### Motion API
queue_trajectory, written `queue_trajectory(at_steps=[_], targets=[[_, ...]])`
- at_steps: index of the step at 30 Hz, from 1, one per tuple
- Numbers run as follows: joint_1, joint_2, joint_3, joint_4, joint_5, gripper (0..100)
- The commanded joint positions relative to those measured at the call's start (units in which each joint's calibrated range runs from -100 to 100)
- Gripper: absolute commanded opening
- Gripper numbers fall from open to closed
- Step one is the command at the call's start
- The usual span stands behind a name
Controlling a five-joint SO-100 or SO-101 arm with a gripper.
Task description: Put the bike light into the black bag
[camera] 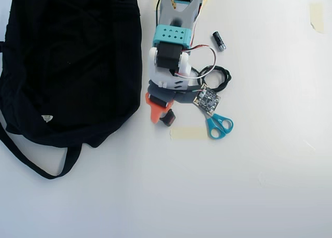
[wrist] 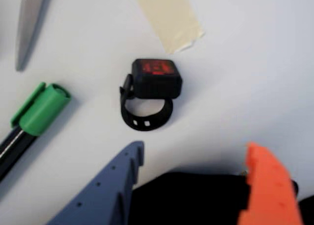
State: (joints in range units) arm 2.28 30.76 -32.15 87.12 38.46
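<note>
The bike light (wrist: 149, 90) lies on the white table, a black ring strap with a blocky black body and a red lens facing up. My gripper (wrist: 196, 154) is open, its blue-grey finger (wrist: 128, 159) and orange finger (wrist: 260, 166) just short of the light, nothing between them. The light sits ahead of the gap, nearer the blue-grey finger. In the overhead view the bike light (camera: 167, 117) shows beside the orange finger (camera: 154, 112) of the gripper (camera: 162, 112). The black bag (camera: 67, 67) lies to the left, its strap looping below it.
Teal-handled scissors (camera: 219, 125) and a strip of tape (camera: 188, 133) lie close to the light. A coiled black cable (camera: 215, 77) and a small black cylinder (camera: 219, 41) sit right of the arm. A green-capped marker (wrist: 41, 110) lies left in the wrist view.
</note>
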Motion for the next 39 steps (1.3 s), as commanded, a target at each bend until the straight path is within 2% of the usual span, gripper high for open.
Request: queue_trajectory(at_steps=[1, 11, 15, 39], targets=[[0.04, -0.30, -3.34, -1.33, -1.02, 35], [0.12, 2.68, -3.34, -4.52, -1.54, 36], [0.19, 4.18, -3.34, -5.12, -3.33, 36], [1.01, 9.99, -2.71, -7.70, -3.33, 36]])
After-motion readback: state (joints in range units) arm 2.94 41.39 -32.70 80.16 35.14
